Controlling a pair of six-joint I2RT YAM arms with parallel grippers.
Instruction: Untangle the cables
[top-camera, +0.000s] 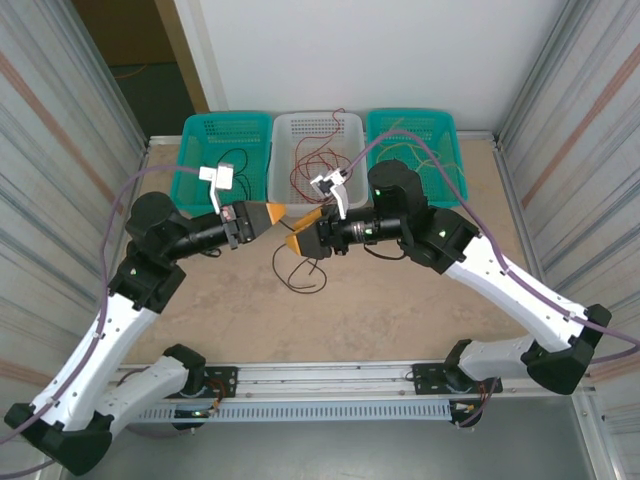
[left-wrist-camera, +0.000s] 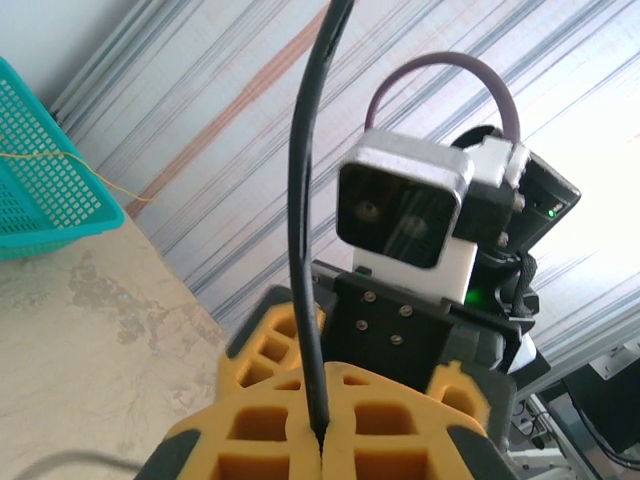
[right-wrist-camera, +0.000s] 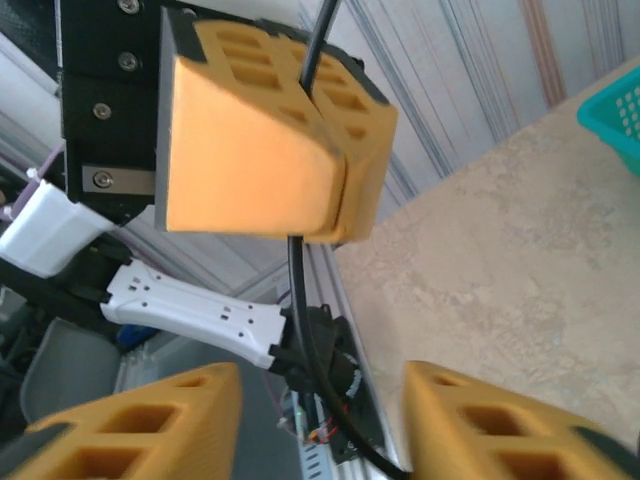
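One thin black cable (left-wrist-camera: 298, 230) is pinched in the left pincer (left-wrist-camera: 320, 440), its slack apparently looped on the table (top-camera: 400, 310)

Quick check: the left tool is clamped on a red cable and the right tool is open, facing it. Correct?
Not quite. The cable clamped in the left tool is black, not red; the left wrist view shows it pinched between the yellow fingers. The right tool is open, facing it, as you said.

Table (top-camera: 400, 330) was bare at lower centre. Baskets (top-camera: 316, 150) walled the top edge. Left gripper (top-camera: 280, 213) and right gripper (top-camera: 293, 243) crowded the centre, with a cable (top-camera: 300, 287) loop just below.
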